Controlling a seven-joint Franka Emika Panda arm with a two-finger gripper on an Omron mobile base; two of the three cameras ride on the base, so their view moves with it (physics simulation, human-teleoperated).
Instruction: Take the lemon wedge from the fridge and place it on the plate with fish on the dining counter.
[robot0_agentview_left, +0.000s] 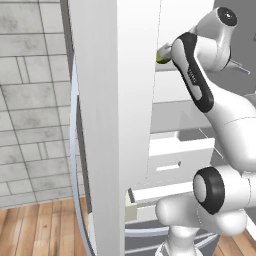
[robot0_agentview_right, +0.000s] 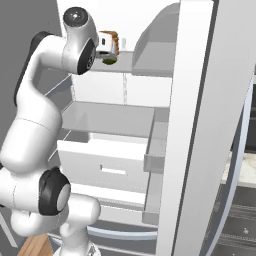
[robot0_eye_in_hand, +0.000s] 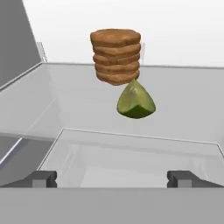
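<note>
The white arm's two-finger gripper (robot0_eye_in_hand: 112, 178) stands wide open, its two small dark finger tips (robot0_eye_in_hand: 41, 178) far apart with nothing between them, reaching into the tall grey French-door fridge (robot0_agentview_right: 200, 125) with its white interior. No brand, label or readable writing can be made out; the dark strip along the arm's upper link in the left base view carries a faint mark too small to read.

The small yellow-green lemon wedge (robot0_eye_in_hand: 136, 103) lies on the pale, translucent fridge shelf (robot0_eye_in_hand: 78, 105), ahead of the gripper and apart from it, a little toward the right-hand finger tip rather than centred between the two. Its pointed end faces up and back, toward the stack of brown round discs (robot0_eye_in_hand: 116, 56), which stands on the same shelf just behind the wedge; the wedge's tip overlaps the stack's lowest disc in the hand view, and whether the two touch cannot be told.

In the right base view the wedge (robot0_agentview_right: 110, 60) peeps out as a green patch just below the white hand, on the upper shelf, with the brown stack (robot0_agentview_right: 113, 39) just beside it, above and deeper in. In the left base view the wedge (robot0_agentview_left: 162, 56) shows as a sliver between the open fridge door's (robot0_agentview_left: 117, 125) edge and the arm's dark link. Below that shelf, a white drawer (robot0_agentview_right: 107, 160) stands pulled out.
</note>
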